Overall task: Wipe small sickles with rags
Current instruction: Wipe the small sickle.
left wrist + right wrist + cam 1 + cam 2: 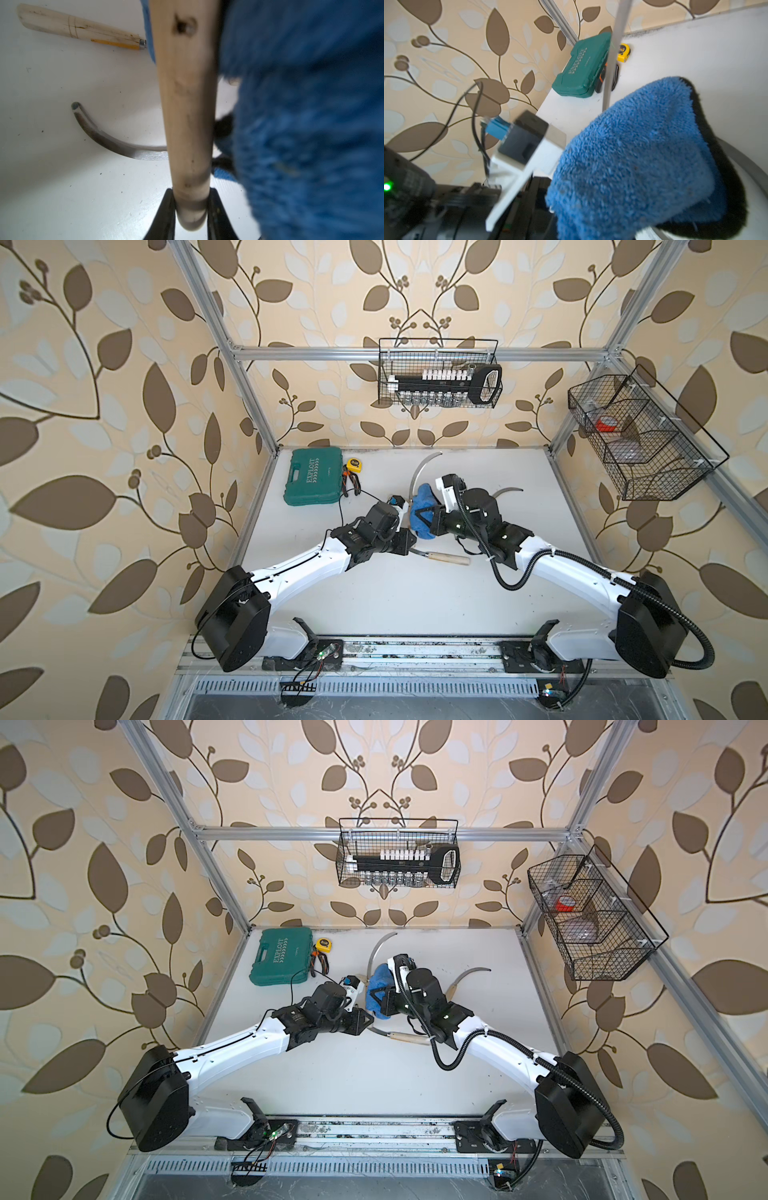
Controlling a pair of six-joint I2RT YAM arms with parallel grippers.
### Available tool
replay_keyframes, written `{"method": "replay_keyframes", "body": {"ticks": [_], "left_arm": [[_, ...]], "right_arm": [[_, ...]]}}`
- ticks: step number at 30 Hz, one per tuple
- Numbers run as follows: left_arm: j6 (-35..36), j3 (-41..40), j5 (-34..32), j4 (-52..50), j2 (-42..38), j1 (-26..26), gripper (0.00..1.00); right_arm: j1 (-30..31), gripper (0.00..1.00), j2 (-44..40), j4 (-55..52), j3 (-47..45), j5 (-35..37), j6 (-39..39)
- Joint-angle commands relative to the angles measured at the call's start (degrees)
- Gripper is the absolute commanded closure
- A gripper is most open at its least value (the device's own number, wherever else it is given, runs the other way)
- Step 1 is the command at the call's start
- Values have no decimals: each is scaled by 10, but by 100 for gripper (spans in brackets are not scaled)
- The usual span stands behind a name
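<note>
Mid-table, in a top view: right gripper (424,517) clenched on soft blue microfibre cloth (422,499), curved grey sickle blade (416,472) exiting toward 12 o'clock. Left wrist: left gripper (191,199) clamps pale wooden handle (187,104). Right wrist: cloth (633,166) touches blade (611,72); stroke tipward, handle rigid.

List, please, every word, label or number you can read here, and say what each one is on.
"EXPLOIT": on the lid of the green tool case, legible in both top views.
Small print beside it on the same lid: too small to read.
Face label of the yellow tape measure: too small to read.
Nothing else is legible.
</note>
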Motion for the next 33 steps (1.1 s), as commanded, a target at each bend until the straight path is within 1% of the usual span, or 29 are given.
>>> {"method": "replay_keyframes", "body": {"ticks": [1, 3, 6, 10, 13, 16, 21, 24, 26, 30, 33], "left_arm": [[17, 24, -6, 0, 1, -6, 100], [19, 24, -6, 0, -3, -6, 100], [17, 18, -7, 4, -15, -6, 100], [6, 18, -9, 2, -32, -3, 100], [1, 23, 8, 3, -39, 2, 100], [-3, 23, 42, 16, -44, 2, 100], [-18, 19, 118, 42, -45, 2, 100], [-23, 15, 143, 50, -47, 2, 100], [-26, 9, 150, 57, -52, 2, 100], [-33, -1, 169, 72, -59, 2, 100], [-37, 2, 179, 74, -51, 2, 100]], "right_arm": [[-10, 100, 24, -5, 30, -2, -10], [-9, 100, 34, 1, 22, -11, -13], [-6, 100, 33, 23, -14, -18, -9], [15, 100, -2, 42, -83, 9, -4], [22, 100, -23, 65, -132, 18, 6], [33, 100, -32, 80, -156, 16, 12], [32, 100, -34, 81, -141, 20, 12], [28, 100, -11, 96, -111, -8, 8], [25, 100, 10, 125, -100, -40, 9], [-41, 100, 60, 174, -70, -118, 35], [-66, 100, 76, 174, -39, -139, 39]]}}
